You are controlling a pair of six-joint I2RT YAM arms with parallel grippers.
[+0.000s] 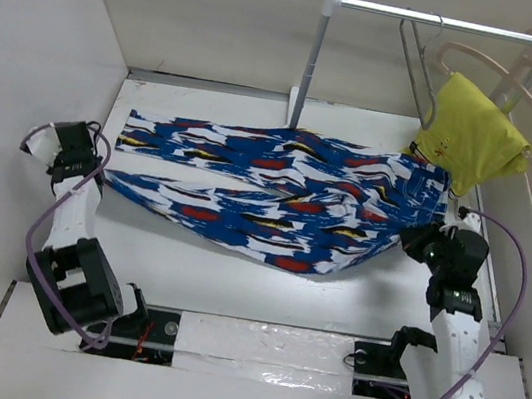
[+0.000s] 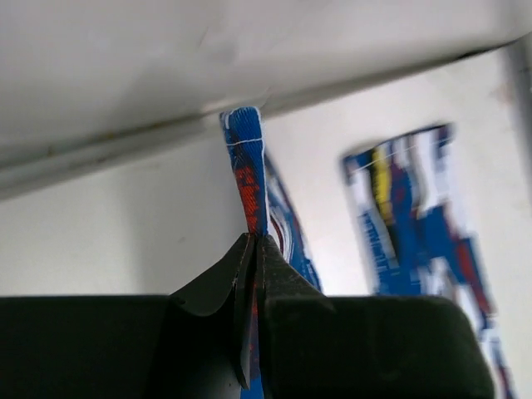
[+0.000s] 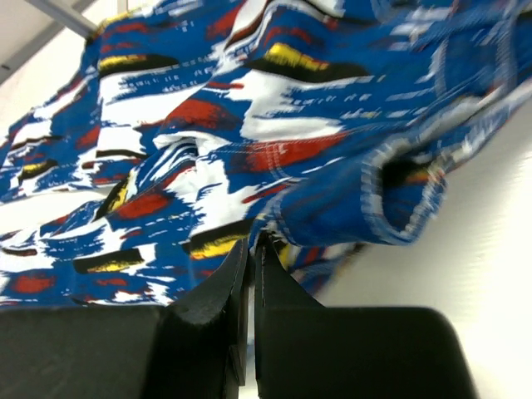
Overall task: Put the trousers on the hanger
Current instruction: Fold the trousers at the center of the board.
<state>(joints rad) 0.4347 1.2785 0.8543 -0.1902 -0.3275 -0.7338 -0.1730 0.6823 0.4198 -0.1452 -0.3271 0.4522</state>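
My left hand pinches a thin hem strip of the trousers, my right hand their waist end. The sagging weight could pull the hem free.

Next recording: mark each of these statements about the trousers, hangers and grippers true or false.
1. The left gripper is shut on the trousers. True.
2. The trousers hang on the wire hanger. False: they stretch over the table between the grippers, and the wire hanger hangs bare on the rail.
3. A yellow garment hangs near the rail's right end. True.
4. The right gripper is open, clear of the cloth. False: it is shut on the trousers.
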